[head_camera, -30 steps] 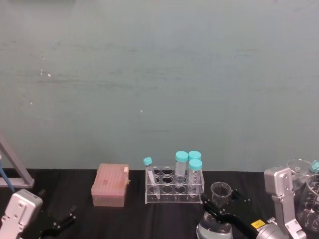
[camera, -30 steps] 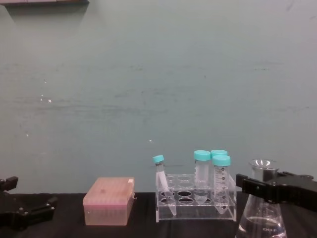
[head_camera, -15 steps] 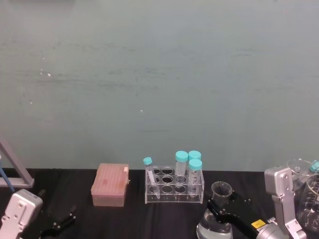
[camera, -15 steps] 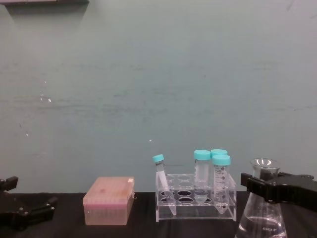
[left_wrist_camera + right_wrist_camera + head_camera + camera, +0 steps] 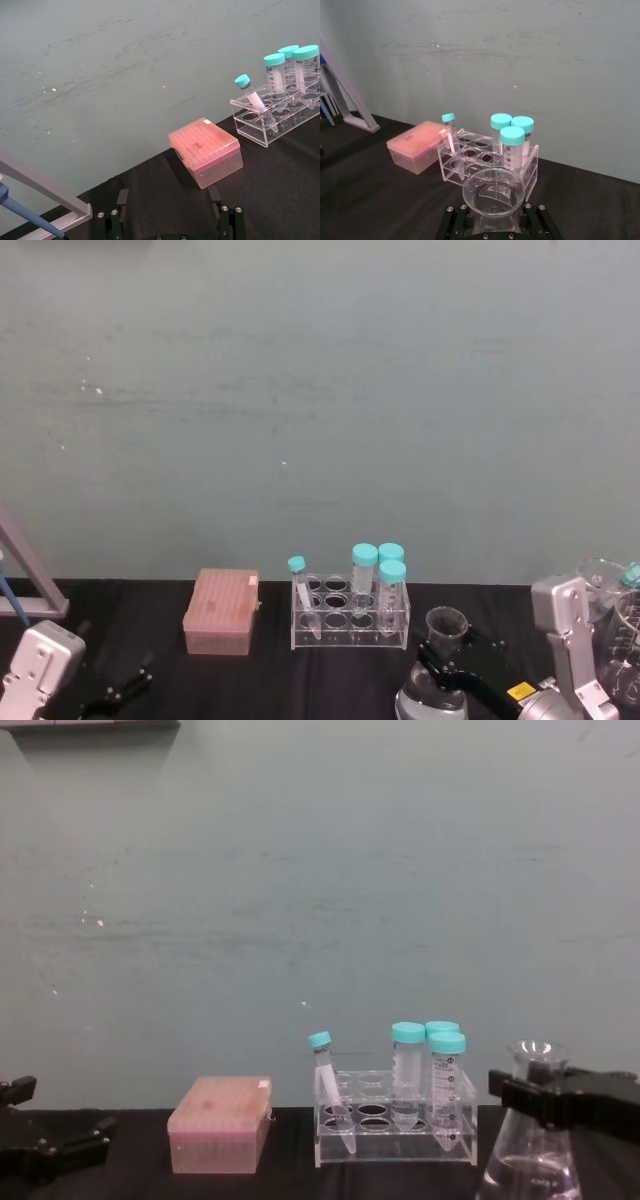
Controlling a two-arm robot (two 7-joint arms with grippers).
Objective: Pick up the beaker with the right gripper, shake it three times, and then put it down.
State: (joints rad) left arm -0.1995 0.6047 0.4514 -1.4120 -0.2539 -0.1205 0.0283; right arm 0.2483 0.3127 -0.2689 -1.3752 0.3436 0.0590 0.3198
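Observation:
The beaker (image 5: 446,624) is a clear conical flask at the front right of the black table, to the right of the tube rack. My right gripper (image 5: 441,656) is shut on its neck just under the flared rim. From the side, the black jaws of the right gripper (image 5: 548,1098) clamp the neck of the beaker (image 5: 531,1165), whose base is cut off by the frame edge. In the right wrist view the beaker's rim (image 5: 493,192) sits between the jaws of the right gripper (image 5: 494,221). My left gripper (image 5: 169,201) rests open, low at the front left.
A clear rack (image 5: 349,614) with teal-capped tubes stands mid-table. A pink tip box (image 5: 221,612) sits to its left. More glassware (image 5: 618,635) crowds the far right behind the right arm. A pipette stand (image 5: 28,588) is at the far left.
The beaker, held in the right gripper, is still in about the same place. The left arm has not moved.

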